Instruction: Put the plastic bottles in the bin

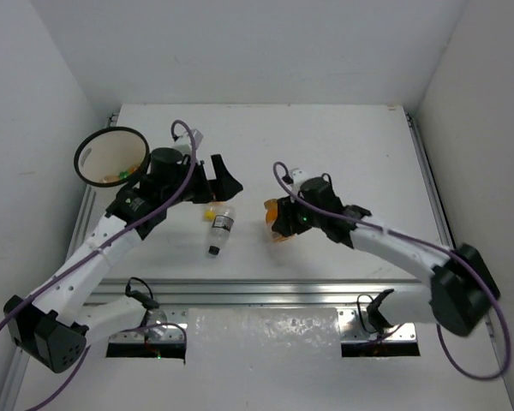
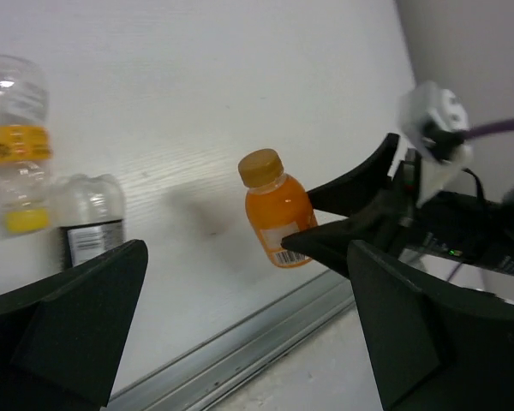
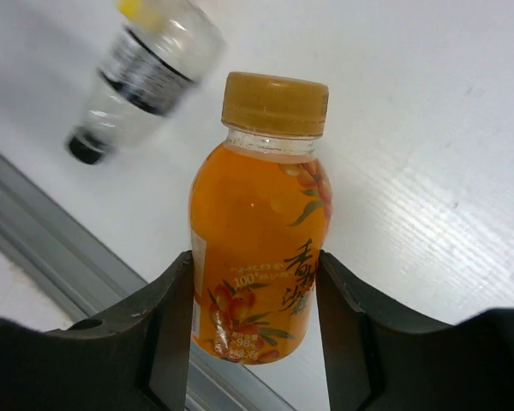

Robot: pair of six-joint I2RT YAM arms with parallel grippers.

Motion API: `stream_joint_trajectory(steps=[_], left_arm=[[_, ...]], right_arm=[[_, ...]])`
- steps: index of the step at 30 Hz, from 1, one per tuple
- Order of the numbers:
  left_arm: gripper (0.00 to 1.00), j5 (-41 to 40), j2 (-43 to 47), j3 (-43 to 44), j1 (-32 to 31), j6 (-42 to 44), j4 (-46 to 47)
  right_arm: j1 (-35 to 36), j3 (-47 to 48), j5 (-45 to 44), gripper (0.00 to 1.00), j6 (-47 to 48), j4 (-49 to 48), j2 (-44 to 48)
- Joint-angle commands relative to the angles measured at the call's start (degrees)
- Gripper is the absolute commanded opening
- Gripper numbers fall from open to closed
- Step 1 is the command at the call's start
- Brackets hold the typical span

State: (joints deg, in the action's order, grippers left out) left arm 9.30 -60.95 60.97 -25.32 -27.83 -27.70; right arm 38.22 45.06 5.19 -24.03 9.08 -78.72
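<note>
My right gripper [image 1: 280, 223] is shut on an orange bottle [image 1: 277, 214] with an orange cap, gripping its body between both fingers [image 3: 167, 334]; the bottle [image 3: 261, 248] fills the right wrist view. My left gripper [image 1: 218, 181] is open and empty, just right of the bin [image 1: 84, 163], a white bucket with a black rim at the far left. The left wrist view shows the same orange bottle [image 2: 278, 218] beyond my spread fingers [image 2: 68, 325]. Two clear bottles lie between the arms: one with a black label [image 1: 222, 227] [image 2: 90, 227] [image 3: 146, 73], one with a yellow label [image 2: 13, 137].
Orange and green bottles show inside the bin [image 1: 120, 176]. A metal rail [image 1: 265, 287] runs along the table's near edge, and another [image 1: 430, 180] along the right side. White walls close in the back and both sides.
</note>
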Motion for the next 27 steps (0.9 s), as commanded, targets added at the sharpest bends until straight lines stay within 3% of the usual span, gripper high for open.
stream_joint_trajectory(steps=[1, 2, 5, 8, 12, 15, 20, 27], left_arm=[[1.0, 10.62, 2.76, -4.17, -1.48, -5.12, 15.37], [1.0, 16.65, 2.76, -5.5, -1.92, -7.21, 21.66], [1.0, 24.08, 1.02, -8.75, -6.03, -10.3, 33.2], [1.0, 24.71, -2.32, -6.48, -13.33, -7.86, 34.2], [1.0, 17.72, -6.28, -3.06, -19.32, -5.04, 28.95], [1.0, 12.96, -8.13, -2.17, -20.2, -5.12, 25.35], [0.91, 8.65, -10.33, -0.59, -20.91, -4.34, 21.66], [0.98, 6.08, -8.31, -0.5, -21.0, -3.28, 19.97]], right_arm=[[0.19, -5.58, -0.63, 0.21, 4.42, -11.36, 11.72], [0.28, -6.9, 0.95, 0.21, 5.48, -12.5, 17.4], [0.37, -12.79, 8.5, 0.23, 7.15, -19.26, 25.26], [0.28, -13.6, 13.52, 0.23, 6.98, -20.6, 31.34], [0.37, -11.75, 16.78, 0.23, 6.72, -19.89, 34.59], [0.37, -11.4, 17.66, 0.23, 6.37, -19.81, 36.0], [0.37, -12.01, 15.04, 0.23, 6.89, -20.24, 37.93], [0.37, -11.22, 7.47, 0.21, 7.51, -18.14, 36.89]])
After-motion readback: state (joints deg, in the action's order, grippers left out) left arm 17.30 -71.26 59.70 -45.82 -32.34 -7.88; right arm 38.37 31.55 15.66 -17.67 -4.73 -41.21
